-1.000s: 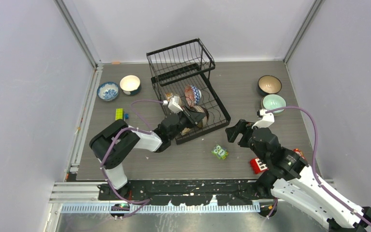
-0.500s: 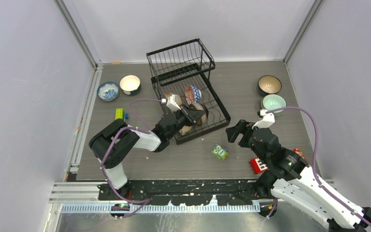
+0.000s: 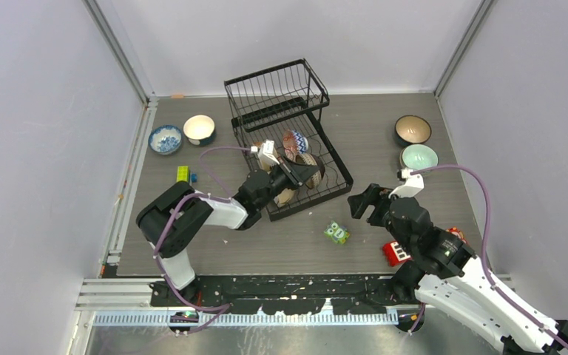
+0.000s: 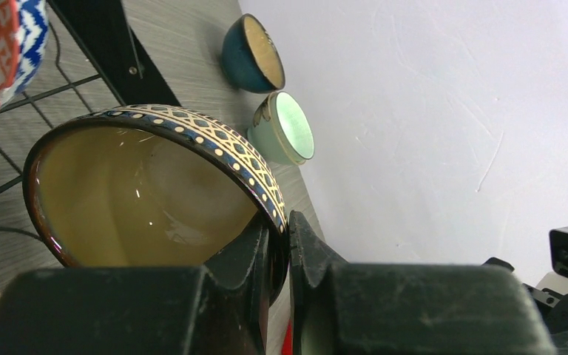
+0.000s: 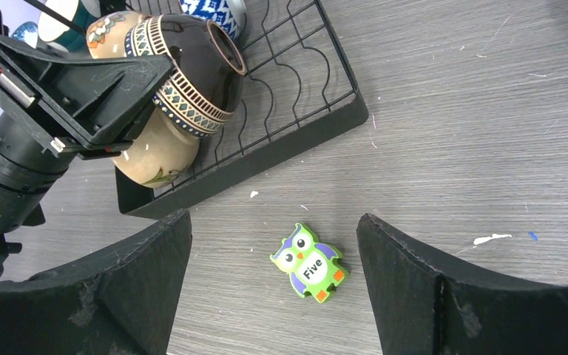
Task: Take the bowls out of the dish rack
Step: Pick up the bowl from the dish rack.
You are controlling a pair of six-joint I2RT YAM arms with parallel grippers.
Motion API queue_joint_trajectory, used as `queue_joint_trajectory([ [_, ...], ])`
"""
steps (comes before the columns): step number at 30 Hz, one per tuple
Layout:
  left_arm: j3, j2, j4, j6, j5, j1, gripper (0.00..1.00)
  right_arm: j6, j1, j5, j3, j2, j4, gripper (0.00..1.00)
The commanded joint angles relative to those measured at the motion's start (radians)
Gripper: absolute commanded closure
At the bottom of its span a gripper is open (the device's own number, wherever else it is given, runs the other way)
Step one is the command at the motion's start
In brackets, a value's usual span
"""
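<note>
A grey table [image 3: 370,126] seen from above. Near its far left corner two bowls stand side by side, already out of the rack: a blue-patterned bowl [image 3: 166,138] and a cream-lined bowl [image 3: 199,129]. A little nearer lie small yellow and green blocks [image 3: 183,174].

The left arm reaches right into the lower tray of the black wire dish rack [image 3: 274,92] at the middle of the table. The left gripper [image 4: 287,235] is clenched on the rim of a brown bowl [image 4: 140,192] with a patterned band. One finger is inside and one outside, and the bowl is tipped on edge over the tray. A tan bowl [image 5: 155,151] lies right beneath it at the rack's near left corner; whether the two touch cannot be told. A red and blue bowl [image 3: 293,143] sits just behind.

On the table by the rack's near edge lies a green owl toy [image 5: 309,264]. The right gripper [image 3: 366,203] hovers near it, jaws spread wide and empty. A red toy [image 3: 396,253] lies beside the right arm. Along the right edge stand a dark teal bowl [image 3: 413,129] and a mint bowl [image 3: 419,157].

Likely risks: the thin pinch on the rim may let the bowl swivel or slip. Coming out, it could knock the tan bowl or catch a wire and drag the rack.

The only readable writing is "Five" on the owl.
</note>
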Motion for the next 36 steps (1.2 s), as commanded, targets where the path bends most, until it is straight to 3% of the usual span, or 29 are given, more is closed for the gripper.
queue_joint_trajectory([
  [1, 0.065, -0.031, 0.155, 0.014, 0.048, 0.004, 1.0, -0.017, -0.003, 0.03, 0.043, -0.017, -0.006, 0.14],
  [10, 0.091, -0.108, 0.069, 0.027, 0.112, 0.003, 1.0, -0.028, -0.002, 0.032, 0.068, -0.026, -0.014, 0.14],
  [15, 0.135, -0.185, -0.102, 0.09, 0.189, 0.0, 1.0, -0.047, -0.003, 0.028, 0.094, -0.023, -0.016, 0.14],
  [21, 0.199, -0.359, -0.497, 0.31, 0.256, -0.049, 1.0, -0.109, -0.002, 0.042, 0.167, 0.005, -0.011, 0.14],
  [27, 0.3, -0.579, -0.998, 0.621, 0.2, -0.124, 1.0, -0.166, -0.002, 0.009, 0.273, 0.066, -0.004, 0.14],
  [36, 0.46, -0.804, -1.637, 0.941, 0.097, -0.174, 1.0, -0.232, -0.002, -0.203, 0.546, 0.252, -0.127, 0.14],
])
